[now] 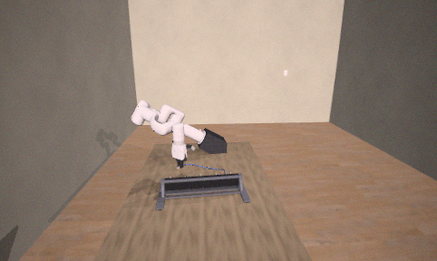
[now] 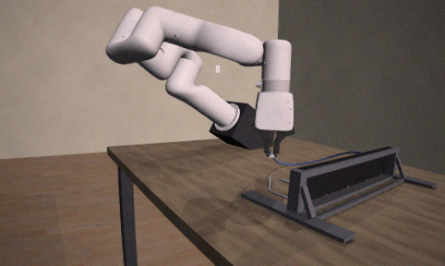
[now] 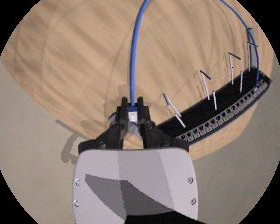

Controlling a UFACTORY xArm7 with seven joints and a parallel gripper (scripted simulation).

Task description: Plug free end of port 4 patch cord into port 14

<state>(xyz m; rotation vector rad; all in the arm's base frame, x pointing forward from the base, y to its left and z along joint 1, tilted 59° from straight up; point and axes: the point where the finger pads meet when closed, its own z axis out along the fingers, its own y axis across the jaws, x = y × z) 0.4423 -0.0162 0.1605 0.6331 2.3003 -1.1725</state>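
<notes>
My gripper (image 1: 179,164) (image 2: 272,150) (image 3: 132,104) points down and is shut on the free plug (image 2: 271,155) (image 3: 135,116) of the patch cord. The plug's pale end faces the palm in the wrist view. The blue cord (image 1: 204,167) (image 2: 296,163) (image 3: 133,70) leaves the fingers and curves to the rack's far end, right in the wrist view. The rack (image 1: 201,195) (image 2: 294,195) stands upright on its feet. Its port row (image 3: 218,118) shows in the wrist view, lower right of the fingers; port numbers are not readable. The plug is above the table, clear of the rack; its latch cannot be made out.
Thin pale wire hooks (image 2: 270,183) (image 3: 206,76) stick out from the rack on the side near the gripper. A rack foot (image 2: 272,209) reaches out below them. The table (image 1: 199,232) (image 2: 175,172) has an edge left of the rack. The arm's dark base (image 1: 213,142) (image 2: 240,132) stands behind.
</notes>
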